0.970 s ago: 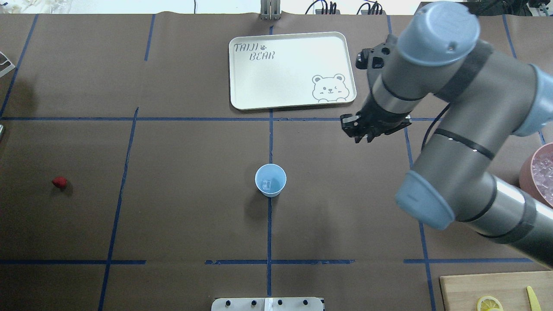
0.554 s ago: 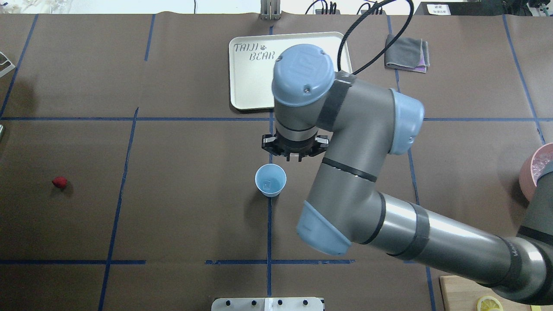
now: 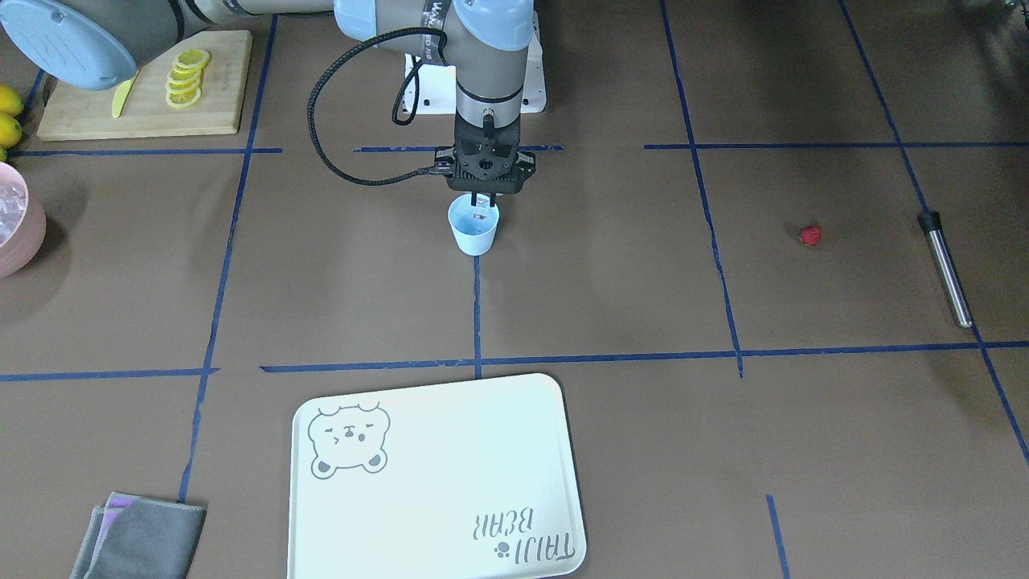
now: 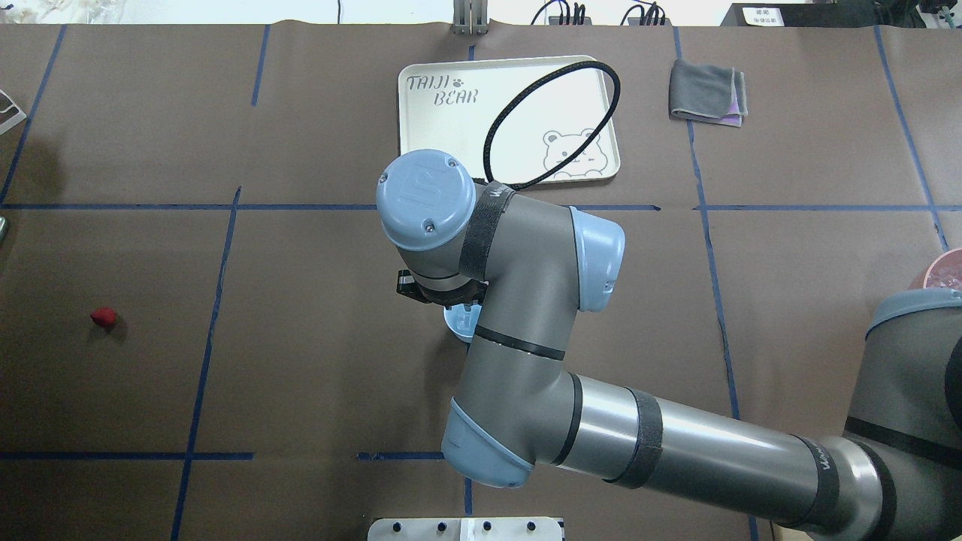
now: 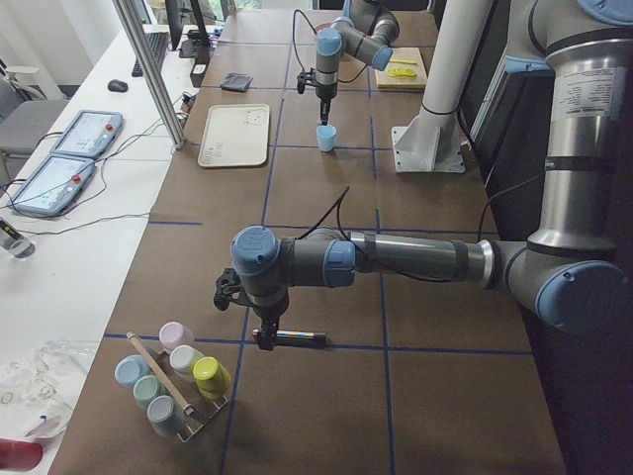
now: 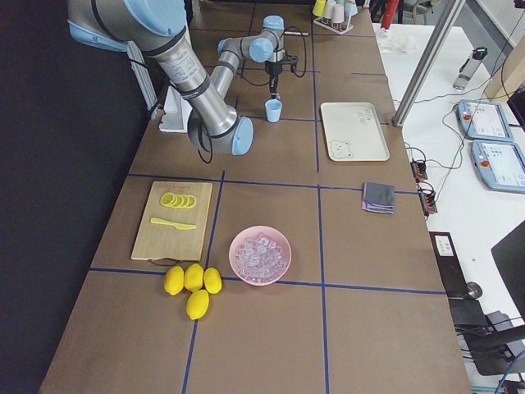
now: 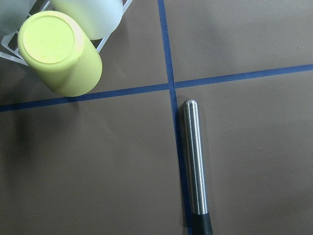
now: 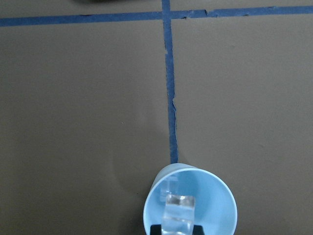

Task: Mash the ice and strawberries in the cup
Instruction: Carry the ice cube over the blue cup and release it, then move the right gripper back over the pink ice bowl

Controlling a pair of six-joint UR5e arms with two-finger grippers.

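cup (image 8: pixel 215 205): smooth matt blue plastic. ice (image 8: pixel 178 215) at cup: clear, glossy. table cover (image 3: pixel 643 322): matt brown paper. rod (image 7: pixel 195 161): brushed metal.

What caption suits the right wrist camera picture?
Right gripper holds an ice cube over the blue cup.

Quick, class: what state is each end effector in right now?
Left end effector: empty, above the rod; whether it is open or closed cannot be told.
Right end effector: closed on an ice cube, above the cup.
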